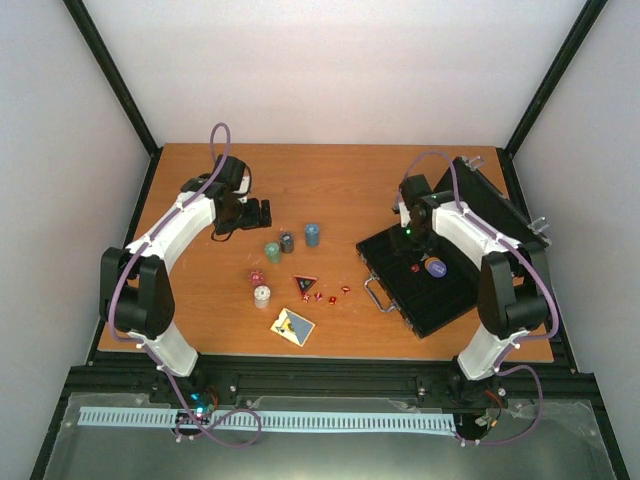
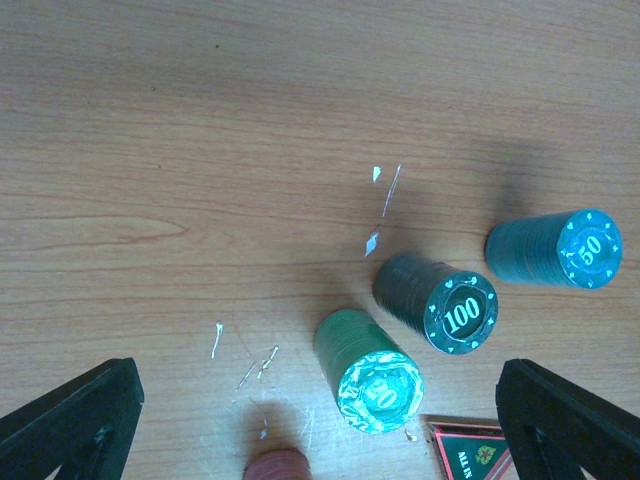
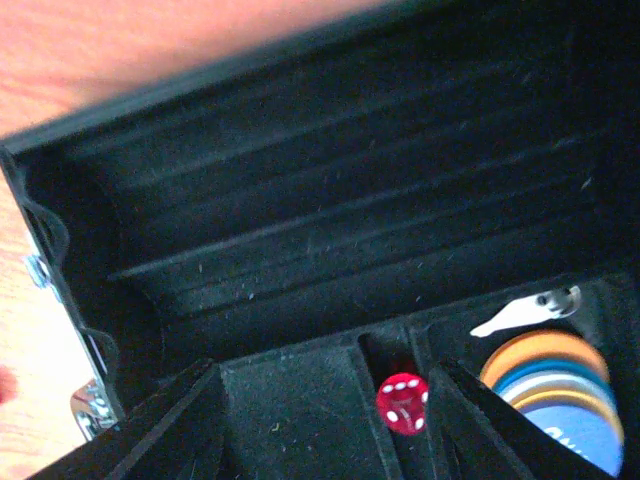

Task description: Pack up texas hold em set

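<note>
The black briefcase (image 1: 440, 300) lies open at the right, its lid (image 1: 495, 195) raised at the back. My right gripper (image 1: 410, 242) hangs open over its tray, empty. In the right wrist view a red die (image 3: 402, 404) lies in a narrow slot between the fingers (image 3: 170, 430), beside stacked discs (image 3: 555, 385). My left gripper (image 1: 258, 213) is open and empty, just behind three chip stacks: green (image 2: 370, 370), dark (image 2: 440, 302) and blue (image 2: 555, 248).
A white chip stack (image 1: 262, 296), a red-brown stack (image 2: 278, 466), a triangular "all in" marker (image 1: 304, 285), several loose red dice (image 1: 332, 297) and the card deck (image 1: 293, 326) lie on the wooden table (image 1: 330, 180). A purple disc (image 1: 436, 267) is in the case.
</note>
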### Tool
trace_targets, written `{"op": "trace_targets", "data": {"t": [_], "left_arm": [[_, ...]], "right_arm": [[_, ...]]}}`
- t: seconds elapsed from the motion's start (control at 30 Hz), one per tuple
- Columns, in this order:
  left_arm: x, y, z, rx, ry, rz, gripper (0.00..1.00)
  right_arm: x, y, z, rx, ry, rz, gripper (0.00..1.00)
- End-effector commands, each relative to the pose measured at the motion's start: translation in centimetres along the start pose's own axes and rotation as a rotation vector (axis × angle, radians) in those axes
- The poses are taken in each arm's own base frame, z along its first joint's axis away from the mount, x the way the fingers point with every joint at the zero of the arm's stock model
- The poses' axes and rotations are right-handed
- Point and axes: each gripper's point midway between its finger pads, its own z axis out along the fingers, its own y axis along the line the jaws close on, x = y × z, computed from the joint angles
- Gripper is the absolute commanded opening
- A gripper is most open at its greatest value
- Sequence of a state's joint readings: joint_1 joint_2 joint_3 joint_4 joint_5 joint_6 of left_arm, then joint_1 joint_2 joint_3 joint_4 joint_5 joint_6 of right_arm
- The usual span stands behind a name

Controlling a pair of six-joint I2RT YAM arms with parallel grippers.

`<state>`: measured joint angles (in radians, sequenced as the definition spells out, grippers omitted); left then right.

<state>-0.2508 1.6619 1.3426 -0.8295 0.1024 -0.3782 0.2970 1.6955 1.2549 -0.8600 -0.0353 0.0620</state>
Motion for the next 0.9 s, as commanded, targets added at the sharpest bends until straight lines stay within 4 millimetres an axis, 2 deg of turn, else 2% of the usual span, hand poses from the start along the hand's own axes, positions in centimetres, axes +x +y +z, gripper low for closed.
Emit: {"op": "trace_targets", "data": {"t": [0.0,0.63,0.87], "left_arm": [[-1.4,-0.9,-0.9,0.025,-0.039,0.011,1.0],[-1.2,-0.7,-0.8,0.017,-0.037,0.014,1.0],[-1.2,-0.7,-0.7,0.017,-0.035,0.016,1.0]], "right_arm": [[2.7,0.9,2.0,-0.049,0.096,0.065,0.55],[5.8,-0.2,4.9,0.015,0.215,0.113,0.56],[5.2,-0.5,4.9,0.03,0.191,0.103,0.56]]}}
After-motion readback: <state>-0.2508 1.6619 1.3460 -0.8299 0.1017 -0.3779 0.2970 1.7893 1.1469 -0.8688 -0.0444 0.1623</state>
